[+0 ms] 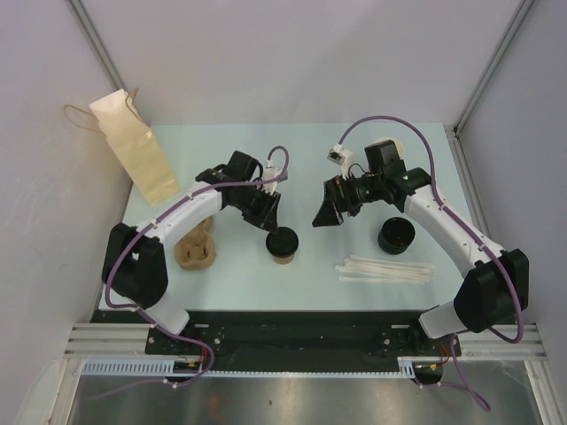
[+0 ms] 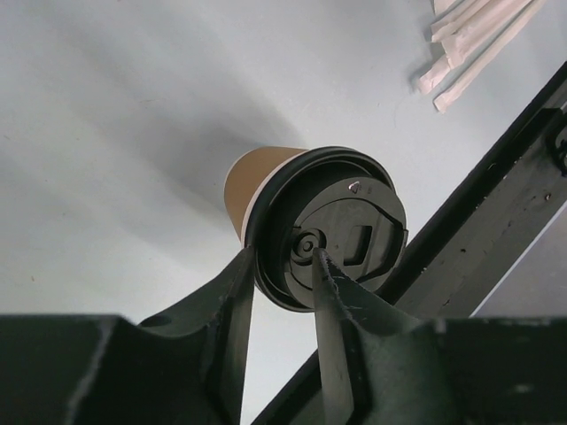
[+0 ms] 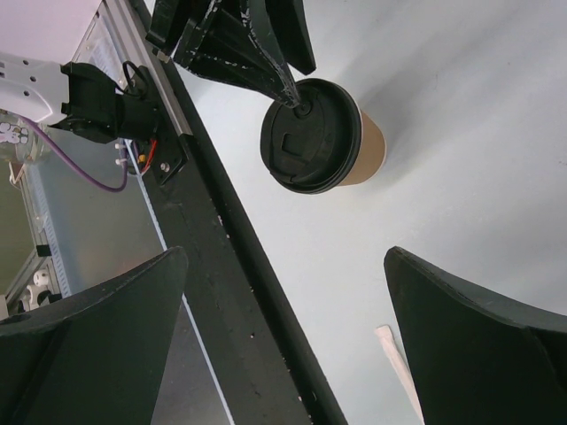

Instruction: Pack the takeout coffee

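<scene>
The takeout coffee (image 1: 283, 244) stood upright on the pale table (image 1: 354, 150), just below the middle of the top view. The left gripper (image 1: 270, 215) hung right over its upper left edge. To the left of the cup, near but apart, was the drink carrier (image 1: 197, 249), partly under the left arm. To the right, well apart, sat the stack of black lids (image 1: 396, 235), and below it lay the wrapped straws (image 1: 385, 270). A paper bag (image 1: 135, 150) leaned at the upper left corner of the table. The right gripper (image 1: 330, 211) hovered to the upper right of the cup, touching nothing.

The top view showed the left gripper's fingertips at the lid's edge. The left wrist view showed it: the left gripper (image 2: 283, 258) was narrow, its fingers (image 2: 235, 301) slightly apart at the black lid of the takeout coffee (image 2: 266, 177), one outside the rim and one on the lid's top near its centre. The straws (image 2: 469, 35) showed in the upper right corner there, and the black rail (image 2: 496, 221) ran along the right.

The right wrist view showed the right gripper (image 3: 283, 336) spread wide, with the cup (image 3: 372, 150) well clear in the upper middle and the left gripper (image 3: 283, 84) meeting the lid from above.
</scene>
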Robot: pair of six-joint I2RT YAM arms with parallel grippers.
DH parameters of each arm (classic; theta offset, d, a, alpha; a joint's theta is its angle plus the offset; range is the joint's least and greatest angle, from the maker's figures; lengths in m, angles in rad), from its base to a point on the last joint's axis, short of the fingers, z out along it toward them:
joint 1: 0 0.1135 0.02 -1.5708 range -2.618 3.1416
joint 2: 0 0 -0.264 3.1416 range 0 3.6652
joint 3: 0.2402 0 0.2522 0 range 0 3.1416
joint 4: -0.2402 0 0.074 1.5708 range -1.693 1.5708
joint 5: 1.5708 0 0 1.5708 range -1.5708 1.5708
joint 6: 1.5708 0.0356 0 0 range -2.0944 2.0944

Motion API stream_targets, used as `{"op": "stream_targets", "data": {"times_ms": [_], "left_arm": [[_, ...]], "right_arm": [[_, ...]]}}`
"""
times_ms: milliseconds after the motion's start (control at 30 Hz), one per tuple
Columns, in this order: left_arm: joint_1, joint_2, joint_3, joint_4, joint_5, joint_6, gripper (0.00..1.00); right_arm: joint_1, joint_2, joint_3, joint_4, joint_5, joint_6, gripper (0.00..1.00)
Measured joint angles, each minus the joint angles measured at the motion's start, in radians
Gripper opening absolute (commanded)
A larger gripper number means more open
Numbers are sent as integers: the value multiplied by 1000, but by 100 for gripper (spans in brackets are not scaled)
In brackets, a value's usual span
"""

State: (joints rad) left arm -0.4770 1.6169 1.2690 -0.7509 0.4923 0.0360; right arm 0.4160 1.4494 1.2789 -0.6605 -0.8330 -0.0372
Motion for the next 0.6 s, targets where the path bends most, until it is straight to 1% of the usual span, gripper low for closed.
{"op": "stream_targets", "data": {"times_ms": [33, 200, 367, 400, 500, 600], "left_arm": [[0, -1, 0, -1, 0, 0, 43], [1, -10, 23, -26, 1, 2, 50], [27, -58, 71, -29, 23, 9, 52], [43, -81, 74, -26, 47, 9, 52], [108, -165, 67, 4, 153, -2, 50], [157, -261, -21, 104, 289, -54, 50]], "right_arm": [[0, 0, 0, 0, 0, 0, 100], [0, 0, 0, 1, -5, 1, 100], [0, 0, 0, 14, -13, 13, 98], [0, 0, 0, 21, -15, 23, 96], [0, 0, -1, 52, -34, 63, 92], [0, 16, -1, 106, -95, 142, 91]]}}
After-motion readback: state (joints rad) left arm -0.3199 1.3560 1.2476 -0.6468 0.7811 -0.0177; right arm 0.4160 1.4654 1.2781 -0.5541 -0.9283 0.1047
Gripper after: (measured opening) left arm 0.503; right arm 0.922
